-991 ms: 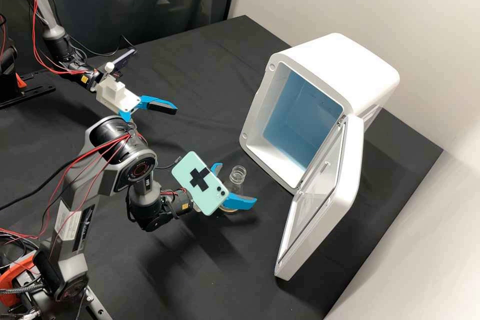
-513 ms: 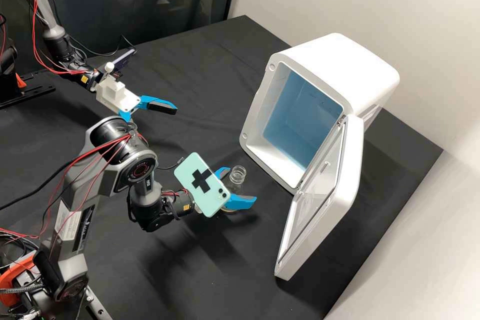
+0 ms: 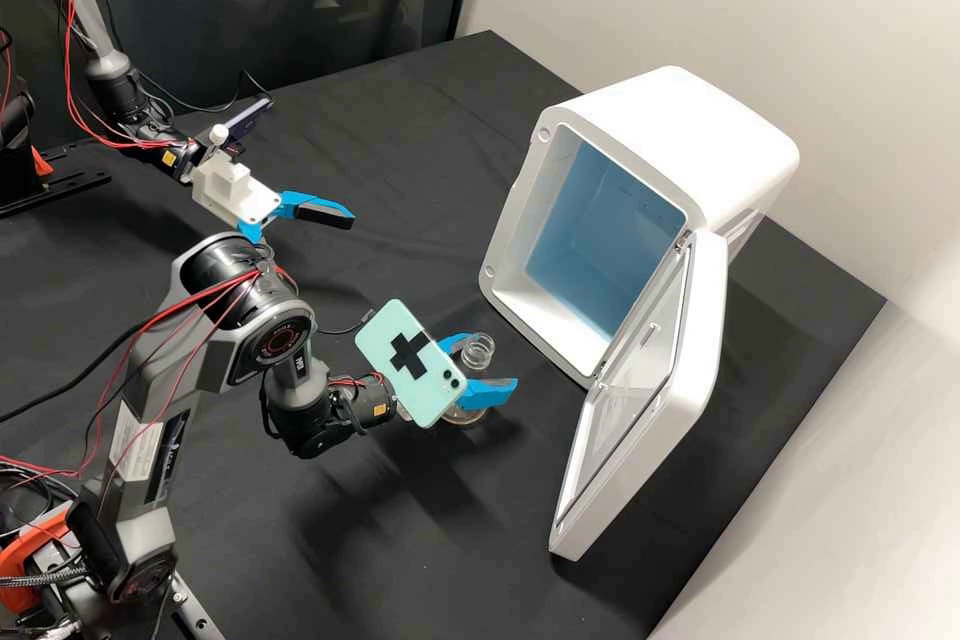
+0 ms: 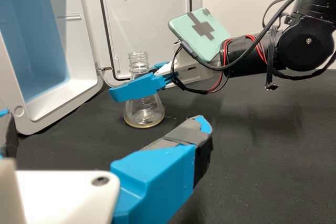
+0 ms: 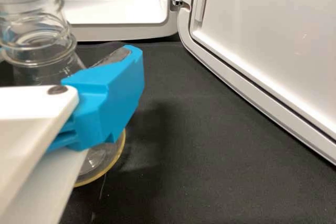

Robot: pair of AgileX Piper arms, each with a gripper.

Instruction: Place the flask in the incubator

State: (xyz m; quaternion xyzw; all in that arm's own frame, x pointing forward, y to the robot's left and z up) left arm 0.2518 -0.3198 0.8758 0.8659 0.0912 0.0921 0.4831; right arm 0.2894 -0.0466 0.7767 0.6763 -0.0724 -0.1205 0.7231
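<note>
High view: my right gripper [image 3: 475, 365] pinches the upright flask [image 3: 478, 351] near the middle of the bench, before the open incubator [image 3: 690, 135]. Left wrist view: my left gripper [image 4: 102, 127], jaws spread, hangs well apart. Right wrist view: blue finger [image 5: 107, 95] against the flask.

Flask [image 3: 477, 349] body behind right end effector [image 3: 493, 361]

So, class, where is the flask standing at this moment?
In the high view the flask stands upright on the black bench, just in front of the open incubator, with the right claw around it.
</note>
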